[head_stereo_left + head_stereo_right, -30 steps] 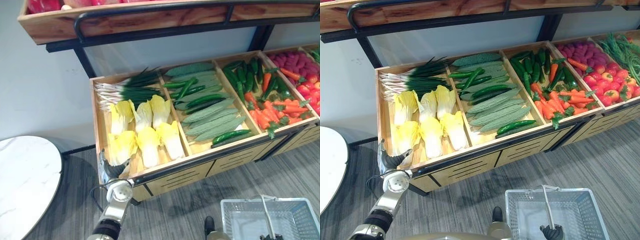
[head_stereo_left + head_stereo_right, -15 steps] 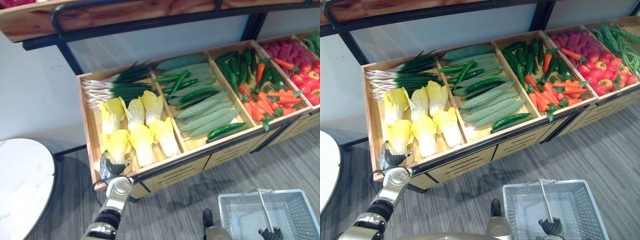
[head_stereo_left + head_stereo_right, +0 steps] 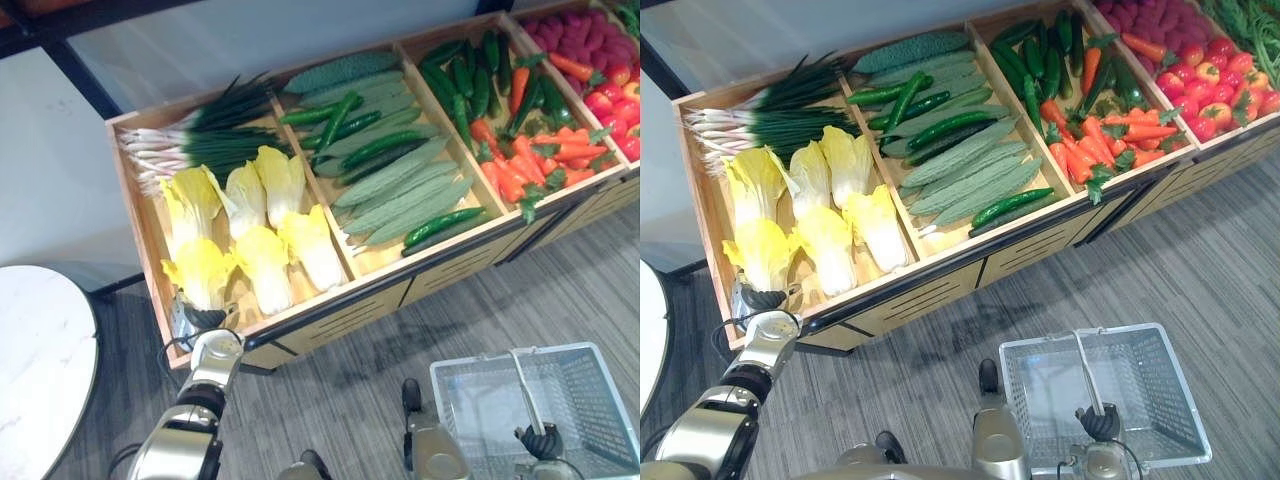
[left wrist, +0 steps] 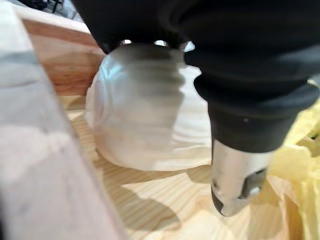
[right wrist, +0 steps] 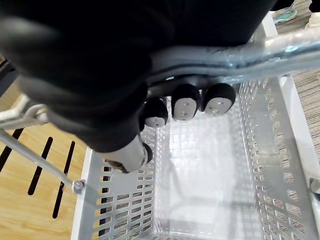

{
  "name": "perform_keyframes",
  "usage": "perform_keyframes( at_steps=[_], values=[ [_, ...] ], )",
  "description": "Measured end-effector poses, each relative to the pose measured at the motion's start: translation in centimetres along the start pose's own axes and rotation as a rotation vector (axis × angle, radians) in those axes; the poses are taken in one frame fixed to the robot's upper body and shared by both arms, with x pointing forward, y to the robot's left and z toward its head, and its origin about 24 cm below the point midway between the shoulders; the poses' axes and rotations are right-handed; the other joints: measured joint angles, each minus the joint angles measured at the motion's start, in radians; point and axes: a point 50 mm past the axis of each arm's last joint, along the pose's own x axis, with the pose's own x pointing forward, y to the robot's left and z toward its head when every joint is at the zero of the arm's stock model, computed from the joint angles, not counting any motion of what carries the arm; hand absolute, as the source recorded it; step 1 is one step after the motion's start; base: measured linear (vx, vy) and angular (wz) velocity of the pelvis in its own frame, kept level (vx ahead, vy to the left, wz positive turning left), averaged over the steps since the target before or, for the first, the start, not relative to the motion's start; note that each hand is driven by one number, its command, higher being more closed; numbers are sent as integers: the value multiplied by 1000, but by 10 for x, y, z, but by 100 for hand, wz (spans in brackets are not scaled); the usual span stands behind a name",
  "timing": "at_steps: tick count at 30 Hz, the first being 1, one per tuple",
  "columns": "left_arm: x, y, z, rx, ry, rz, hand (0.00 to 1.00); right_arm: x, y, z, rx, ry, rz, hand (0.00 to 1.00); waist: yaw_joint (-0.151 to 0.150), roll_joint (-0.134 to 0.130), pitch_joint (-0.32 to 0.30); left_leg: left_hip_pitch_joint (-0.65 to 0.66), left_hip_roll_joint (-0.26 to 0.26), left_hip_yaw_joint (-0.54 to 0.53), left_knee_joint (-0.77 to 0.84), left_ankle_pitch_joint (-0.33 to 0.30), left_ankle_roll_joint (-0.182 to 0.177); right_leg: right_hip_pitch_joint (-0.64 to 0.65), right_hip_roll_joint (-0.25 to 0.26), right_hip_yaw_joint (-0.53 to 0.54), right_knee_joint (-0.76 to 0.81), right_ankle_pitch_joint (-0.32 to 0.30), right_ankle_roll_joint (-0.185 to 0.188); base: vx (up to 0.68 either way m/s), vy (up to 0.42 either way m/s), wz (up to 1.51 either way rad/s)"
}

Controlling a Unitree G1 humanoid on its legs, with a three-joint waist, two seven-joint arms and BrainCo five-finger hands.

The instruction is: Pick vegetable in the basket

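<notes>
Change: Since a second ago the camera has tipped down, so the stall sits higher in view and more of the basket shows; the left hand [image 3: 197,318] stays at the crate's front-left corner.
Left hand: reaches over the wooden rim, against the white base of the front-left cabbage [image 3: 762,250]. Its dark ribbed cover hides much of the fingers, but they are spread open, not closed on the cabbage.
Cabbage: pale yellow crinkled leaves on a smooth, rounded white base. It lies in the crate's left compartment, one of six heads in two rows.
Right hand: the right hand [image 3: 1100,422] is at lower right, with its fingers [image 5: 185,105] curled round the handle [image 3: 1085,370].
Basket: the basket [image 3: 1170,385] is rectangular, of grey-white plastic mesh, with a thin metal handle. It is in front of the stall, well apart from the cabbage.
Crate: the crate [image 3: 705,215] is pale wood split by dividers, with a black rail along the front and slotted panels below.
Other produce: spring onions [image 3: 750,122] lie behind the cabbages. Knobbly pale green gourds [image 3: 960,165] and glossy dark cucumbers [image 3: 940,125] are in the next compartment. Beyond them are carrots [image 3: 1120,130], then red tomatoes [image 3: 1210,100].
Floor: the floor [image 3: 940,380] is grey and streaked.
</notes>
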Motion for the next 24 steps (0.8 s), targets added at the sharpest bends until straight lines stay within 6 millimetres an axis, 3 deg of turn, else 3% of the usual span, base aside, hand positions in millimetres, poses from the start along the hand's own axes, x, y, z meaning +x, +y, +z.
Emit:
perform_keyframes(
  at_steps=[3,4,19,24],
  values=[
    [5,4,2,-73,62,41,0,1,1,5,3,-16,-3,100,3,1,12,0,10,14,1,-1,-3,-14,10,11,14,-4,-6,-1,-49,-13],
    [6,5,3,-85,69,53,100,2,1,7,2,-27,-5,100,2,3,17,0,11,18,1,0,-4,-19,11,14,20,-6,-8,-6,-32,-6],
    [13,11,13,-254,118,101,100,-2,11,8,-18,-41,29,100,2,-14,38,1,16,18,7,0,-6,-17,5,10,24,-4,-6,-9,-10,-1],
    [6,3,11,-350,146,89,100,-5,13,0,4,-2,23,100,0,-14,37,26,6,4,-7,3,-7,23,2,-9,0,-1,-1,11,-5,9]
  ],
)
